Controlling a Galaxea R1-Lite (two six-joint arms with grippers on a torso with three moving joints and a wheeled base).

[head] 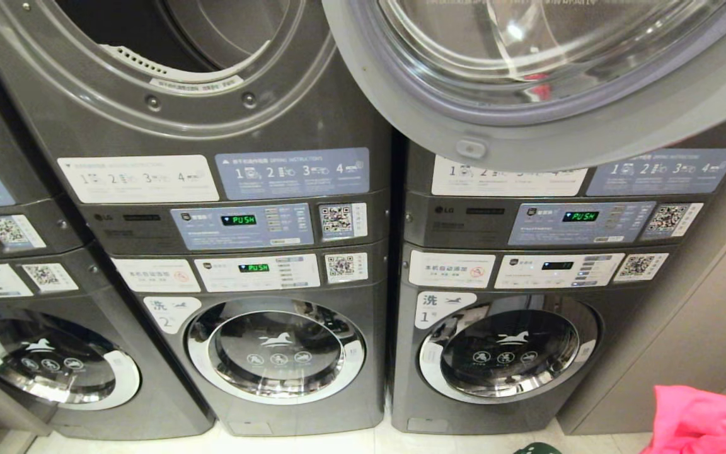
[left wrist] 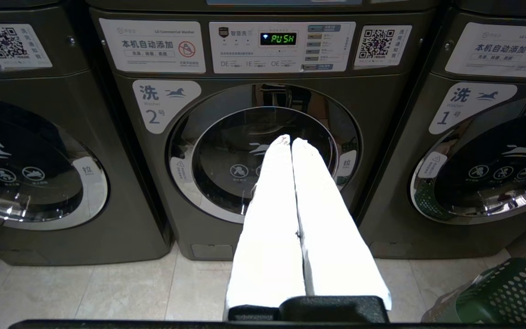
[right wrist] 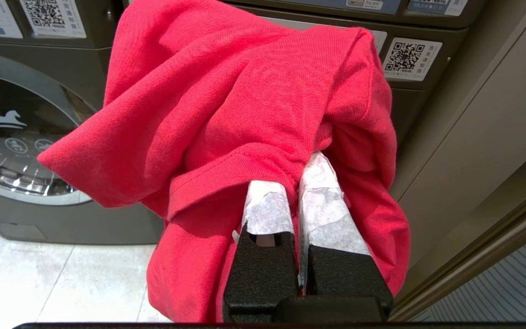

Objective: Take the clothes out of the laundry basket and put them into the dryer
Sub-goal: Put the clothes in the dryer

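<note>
While neither arm shows in the head view, that view takes in three stacks of dark grey front-loading machines, each with a dryer above and a washer below. The middle stack's upper dryer opening (head: 167, 44) is uncovered and dark inside. Its round grey-rimmed glass door (head: 527, 82) hangs open across the top of the right-hand stack. At the lower right corner a fold of the soft pinkish-red fabric clothes (head: 706, 419) pokes into the picture, and a sliver of the dark green plastic laundry basket (head: 536, 449) shows at the bottom edge, on the pale tiled floor (head: 312, 444).

From the left wrist view, the left gripper (left wrist: 289, 141) points at the round door of the grey washer marked 2 (left wrist: 263, 155). Its two white-wrapped fingers (left wrist: 270, 219) are pressed together along their length, with nothing between them. The perforated green basket (left wrist: 505, 297) stands on the floor in front of the washer marked 1 (left wrist: 486, 169).

From the right wrist view, the right gripper (right wrist: 297, 180) is clamped on the bright red garment (right wrist: 226, 100). Its paper-wrapped fingers (right wrist: 267, 210) disappear under a hemmed fold, and the cloth drapes up and over them in a heavy bundle, hanging clear of the floor. Behind the bundle are a washer door (right wrist: 12, 137) and a plain grey side panel (right wrist: 482, 119).
</note>
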